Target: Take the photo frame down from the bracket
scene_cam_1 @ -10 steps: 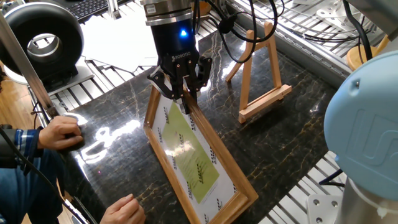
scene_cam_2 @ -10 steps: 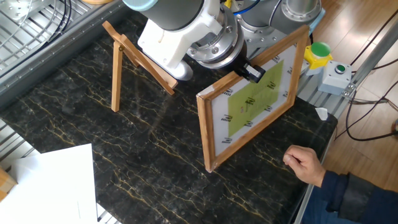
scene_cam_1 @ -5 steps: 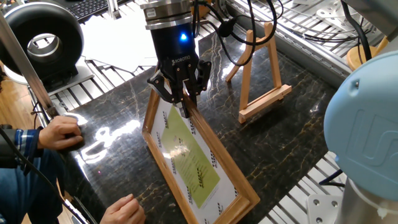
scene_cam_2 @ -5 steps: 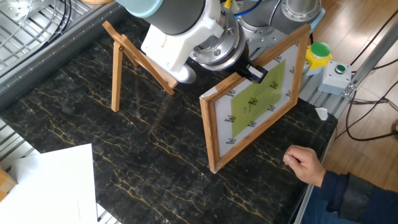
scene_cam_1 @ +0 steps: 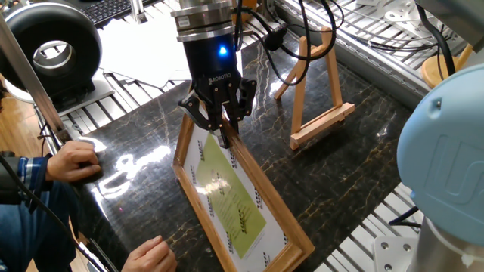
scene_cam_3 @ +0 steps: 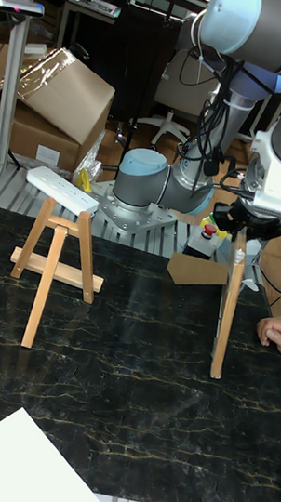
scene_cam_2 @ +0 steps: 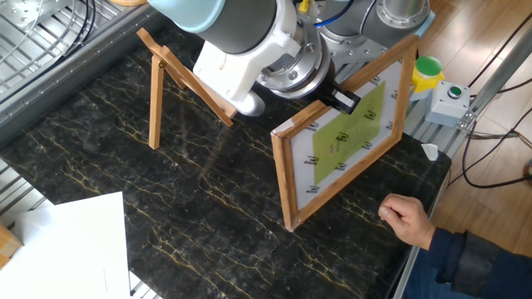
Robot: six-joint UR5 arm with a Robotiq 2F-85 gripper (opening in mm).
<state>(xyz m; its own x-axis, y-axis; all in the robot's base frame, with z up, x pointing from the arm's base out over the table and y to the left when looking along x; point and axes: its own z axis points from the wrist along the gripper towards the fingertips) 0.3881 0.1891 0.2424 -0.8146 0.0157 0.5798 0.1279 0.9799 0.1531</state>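
The photo frame [scene_cam_1: 227,195] is held almost upright above the black marble table [scene_cam_1: 355,166]. It has a light-wood rim, a white mat and a yellow-green picture. My gripper [scene_cam_1: 224,133] is shut on its top rail, also visible in the other fixed view as gripper [scene_cam_2: 341,98] over photo frame [scene_cam_2: 349,139]. The tall fixed view shows the photo frame [scene_cam_3: 225,316] edge-on under the gripper [scene_cam_3: 239,235]. The bracket [scene_cam_1: 318,91], a small wooden easel, stands bare well apart from the frame, seen too as bracket [scene_cam_2: 179,83] and bracket [scene_cam_3: 57,261].
A person's hands [scene_cam_1: 72,161] rest at the table edge near the frame, one hand [scene_cam_2: 407,218] close to its lower corner. A white paper sheet [scene_cam_2: 66,249] lies at one corner. A button box [scene_cam_2: 449,100] and the robot base [scene_cam_1: 446,151] flank the table.
My gripper and the held photo frame have shifted a little farther from the bracket, toward the person's side of the table. The bracket and the hands have stayed put.
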